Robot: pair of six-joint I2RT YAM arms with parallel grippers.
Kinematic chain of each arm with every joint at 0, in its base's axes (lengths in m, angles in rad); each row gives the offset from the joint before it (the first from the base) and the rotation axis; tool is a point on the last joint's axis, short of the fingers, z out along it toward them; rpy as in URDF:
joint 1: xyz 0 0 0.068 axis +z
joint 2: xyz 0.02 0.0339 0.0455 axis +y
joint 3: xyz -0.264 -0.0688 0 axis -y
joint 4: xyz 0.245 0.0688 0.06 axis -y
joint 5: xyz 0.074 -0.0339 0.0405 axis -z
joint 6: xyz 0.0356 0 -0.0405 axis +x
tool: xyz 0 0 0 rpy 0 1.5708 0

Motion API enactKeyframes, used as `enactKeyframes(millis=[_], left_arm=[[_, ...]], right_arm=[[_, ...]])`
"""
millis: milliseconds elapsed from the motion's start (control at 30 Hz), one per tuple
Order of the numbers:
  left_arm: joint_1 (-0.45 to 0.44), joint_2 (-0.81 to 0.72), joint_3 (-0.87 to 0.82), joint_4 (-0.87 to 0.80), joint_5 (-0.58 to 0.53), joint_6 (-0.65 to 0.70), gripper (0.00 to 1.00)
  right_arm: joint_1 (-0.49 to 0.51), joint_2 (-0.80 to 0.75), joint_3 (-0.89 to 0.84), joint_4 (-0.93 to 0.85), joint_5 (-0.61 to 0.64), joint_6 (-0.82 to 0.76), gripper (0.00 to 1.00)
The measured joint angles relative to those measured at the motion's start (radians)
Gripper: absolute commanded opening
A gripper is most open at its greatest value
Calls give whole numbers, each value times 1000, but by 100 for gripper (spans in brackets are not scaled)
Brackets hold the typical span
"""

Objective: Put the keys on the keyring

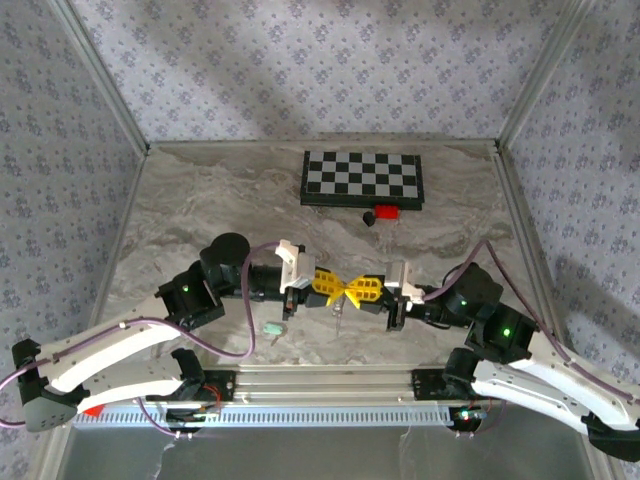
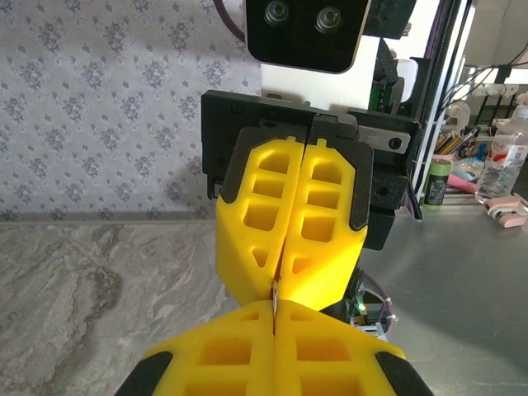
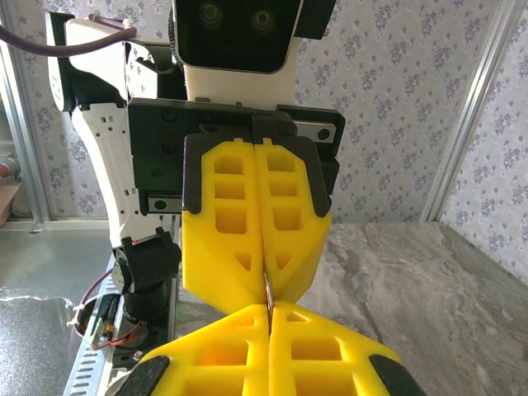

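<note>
Checkerboard (image 1: 362,178), red block (image 1: 386,212) well apart from key (image 1: 272,329).

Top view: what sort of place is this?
Probably a lab robot test cell: wallpaper-patterned panels in an aluminium frame enclose a marble-look table. A calibration checkerboard lies on it, and a cluttered workbench sits beyond.

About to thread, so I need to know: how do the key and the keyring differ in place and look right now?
The key lies loose on the table near the left arm; the keyring is lifted, pinched where the shut left tool and right tool meet. The key shows a mint-green head; the keyring is a thin silvery strand. Both look tiny.
</note>
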Motion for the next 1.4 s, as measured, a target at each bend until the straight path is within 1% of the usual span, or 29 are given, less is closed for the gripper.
enactKeyframes(millis=[33,100,367,800,900,1067,1167,1333,1400], left_arm=[[-3,0,0,0,1,-2,23],[-5,-3,0,1,0,0,24],[-8,-54,0,31,-3,-5,25],[-8,-70,-7,48,-2,-13,25],[-8,-74,-16,49,-3,-12,22],[-8,-74,-17,49,-3,-12,21],[-8,-74,-17,49,-3,-12,19],[-8,-74,-17,49,-3,-11,10],[-8,-74,-17,48,-3,-11,4]], right_arm=[[0,-4,0,0,0,0,0],[0,-15,-2,1,-1,3,0],[-3,-32,-42,84,-46,50,0],[-16,5,-68,242,-112,136,0],[-18,10,-68,257,-122,143,0],[-21,18,-68,277,-133,154,0],[-23,21,-68,291,-139,162,0],[-27,32,-68,299,-153,169,0],[-28,36,-68,302,-156,170,0]])
